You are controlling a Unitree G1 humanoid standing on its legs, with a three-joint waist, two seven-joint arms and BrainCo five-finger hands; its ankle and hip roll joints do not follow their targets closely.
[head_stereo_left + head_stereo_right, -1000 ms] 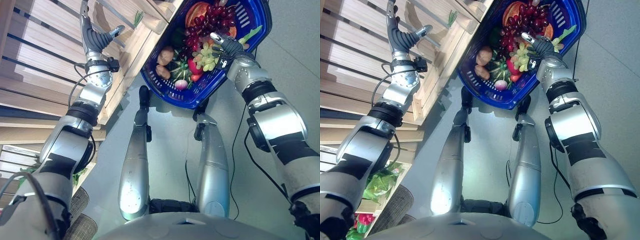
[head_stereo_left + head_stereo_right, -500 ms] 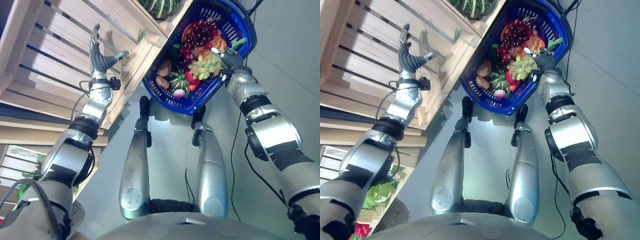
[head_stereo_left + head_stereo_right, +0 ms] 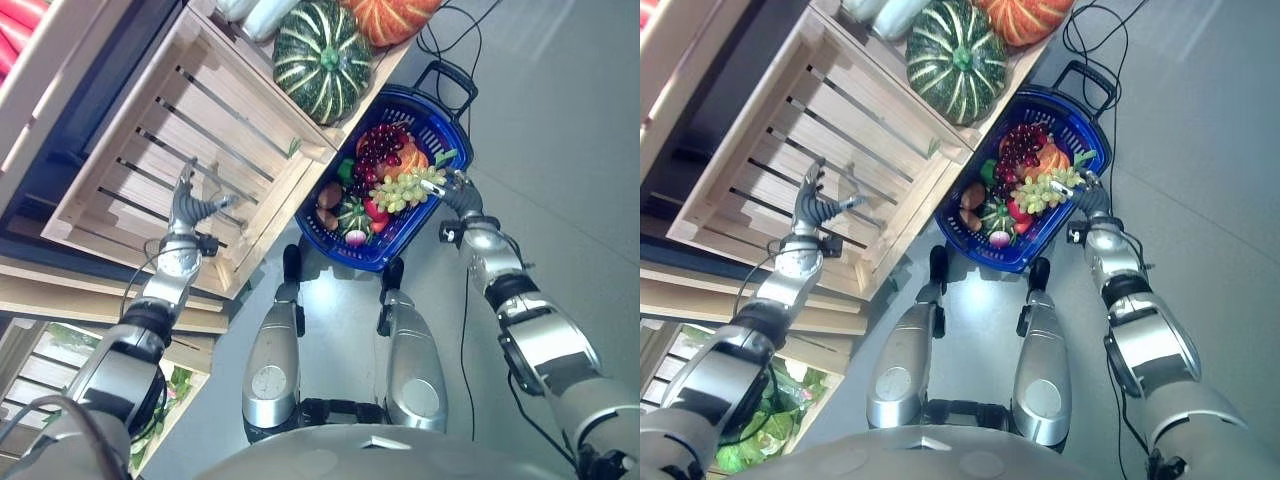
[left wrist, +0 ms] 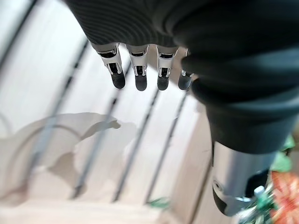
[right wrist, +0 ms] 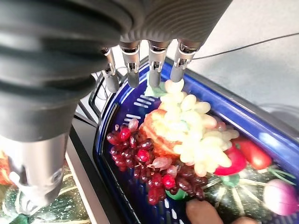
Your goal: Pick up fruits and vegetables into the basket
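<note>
From the head camera I see the blue basket (image 3: 385,255) on the floor ahead of me, at about 1 o'clock, pushed against the corner of the wooden crate stand (image 3: 200,150). It is well loaded: red grapes (image 5: 140,158) toward the far end, green grapes (image 5: 196,135) lying over an orange fruit (image 5: 152,133), a red pepper (image 5: 252,154) beside them, a small striped green squash (image 3: 352,215), a pink radish (image 5: 279,198) and two brown potatoes (image 3: 327,195) at the crate side. My right hand (image 3: 1092,198) sits at the basket's 3 o'clock rim; its wrist view shows the fingers (image 5: 133,70) straight and loose, holding nothing, their tips hanging just above the green grapes and the far rim, apart from the fruit. My left hand (image 3: 186,210) is up at 10 o'clock above the slatted floor of an empty crate, fingers (image 4: 138,77) extended and spread, thumb out, empty, close to the slats; I cannot tell whether they touch. On top of the stand, at 12 o'clock, rests a large striped green pumpkin (image 3: 322,58) with an orange pumpkin (image 3: 392,18) just beside it
</note>
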